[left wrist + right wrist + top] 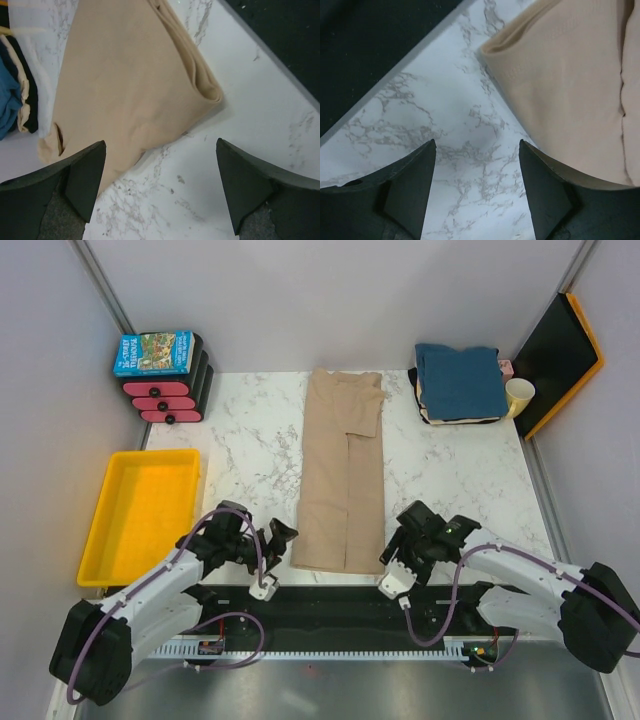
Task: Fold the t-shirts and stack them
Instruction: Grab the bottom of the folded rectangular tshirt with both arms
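- Starting with the tan t-shirt (343,475): lies flat down the middle of the marble table (250,440), already folded lengthwise into a long narrow strip, far end toward the back, near end just short of the black strip (330,605) along the front edge.
- Over at the far right corner: a stack of folded t-shirts (460,382), teal-blue on top, cream and dark layers beneath, well apart from the tan one.
- On to the left gripper (161,145): hovers just beside the strip's near left corner, fingers spread wide, holding nothing.
- Much the same for the right gripper (477,142): sits just beside the near right corner, fingers apart, nothing between them, bare marble underneath.
- Judging the cloth: looks soft, light and floppy, several layers thick at the folded edges, likely to sag and slide on the smooth marble rather than keep its shape.
- Best to pinch both near corners at once, through every layer, right at the rounded fold edges, then carry the near end toward the far end.
- Worth watching for a shallow pinch: could catch only the top layer and peel the lengthwise fold open.
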Motion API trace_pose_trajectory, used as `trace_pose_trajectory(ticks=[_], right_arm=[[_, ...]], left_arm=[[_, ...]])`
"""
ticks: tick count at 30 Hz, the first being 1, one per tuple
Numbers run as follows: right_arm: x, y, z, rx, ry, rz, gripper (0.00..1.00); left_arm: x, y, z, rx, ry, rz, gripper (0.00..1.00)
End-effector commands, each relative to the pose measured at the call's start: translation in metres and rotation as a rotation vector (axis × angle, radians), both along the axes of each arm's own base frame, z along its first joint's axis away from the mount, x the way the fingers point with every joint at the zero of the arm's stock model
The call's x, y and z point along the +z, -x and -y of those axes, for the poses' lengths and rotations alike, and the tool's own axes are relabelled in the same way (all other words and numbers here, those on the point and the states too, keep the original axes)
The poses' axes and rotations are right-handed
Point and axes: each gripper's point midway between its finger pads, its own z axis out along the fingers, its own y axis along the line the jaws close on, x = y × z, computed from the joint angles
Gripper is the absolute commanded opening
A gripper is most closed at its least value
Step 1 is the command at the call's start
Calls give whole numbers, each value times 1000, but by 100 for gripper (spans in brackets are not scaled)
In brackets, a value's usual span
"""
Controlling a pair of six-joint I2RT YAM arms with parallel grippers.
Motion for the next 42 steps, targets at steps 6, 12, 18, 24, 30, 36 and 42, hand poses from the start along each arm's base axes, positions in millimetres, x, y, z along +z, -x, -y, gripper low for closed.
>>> trace_pose_trajectory(ticks=[6, 12, 18, 24, 30, 36, 42], right_arm=[[-12, 10, -43, 155, -187, 94, 71], [-24, 9, -54, 123, -216, 104, 66], [-26, 16, -61, 143, -244, 79, 65], [-22, 16, -66, 122, -248, 69, 65], [-19, 20, -60, 117, -231, 57, 66], [-19, 27, -55, 127, -222, 33, 66], [-29, 30, -55, 135, -214, 13, 65]], left_arm=[[-12, 43, 25, -420, 104, 186, 98], [-31, 42, 21, -450, 44, 156, 97], [-36, 33, 23, -454, 23, 178, 96], [-52, 6, 24, -404, -5, 384, 91], [-53, 0, 21, -405, -31, 465, 86], [-40, 7, 21, -444, -38, 405, 86], [-45, -5, 23, -441, -46, 416, 85]])
